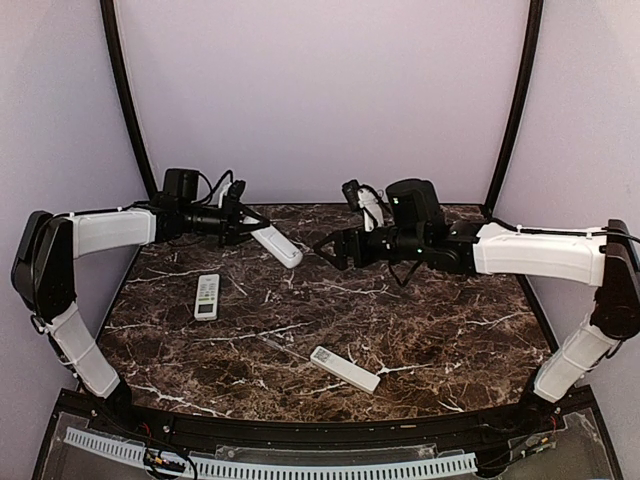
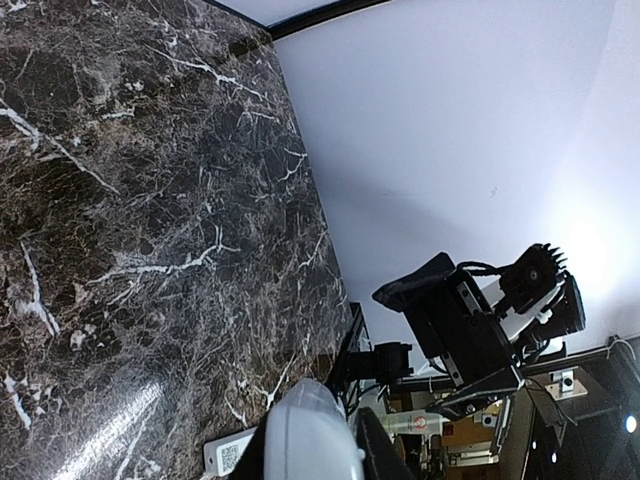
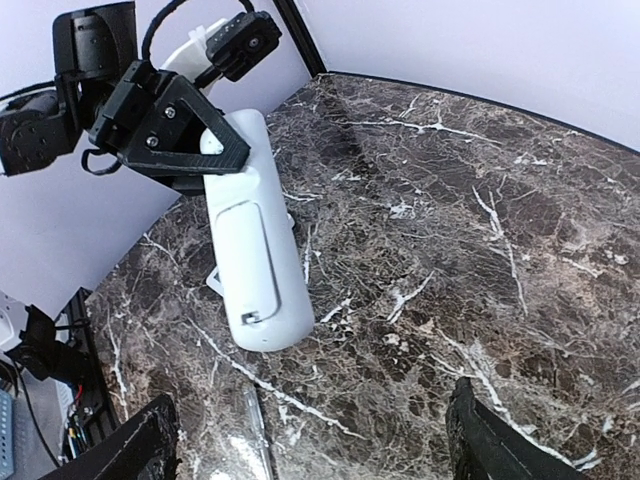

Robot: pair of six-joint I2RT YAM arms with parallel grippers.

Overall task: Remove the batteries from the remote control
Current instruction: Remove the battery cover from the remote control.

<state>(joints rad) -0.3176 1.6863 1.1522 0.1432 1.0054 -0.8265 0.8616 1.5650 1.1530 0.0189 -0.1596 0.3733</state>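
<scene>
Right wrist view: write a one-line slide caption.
Left hand holds a white remote, back cover closed, over the marble table; open right hand faces it.

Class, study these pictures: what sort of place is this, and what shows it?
Probably a robot lab test cell: two arms bolted at the near edge of a marble-look table, plain walls boxing it in, and remotes set out as practice pieces, one in the left pincer.

remote blurred, cropped below, left hand mostly cropped

Left claw clamps the remote aloft; right claw gapes wide, facing it.
</scene>
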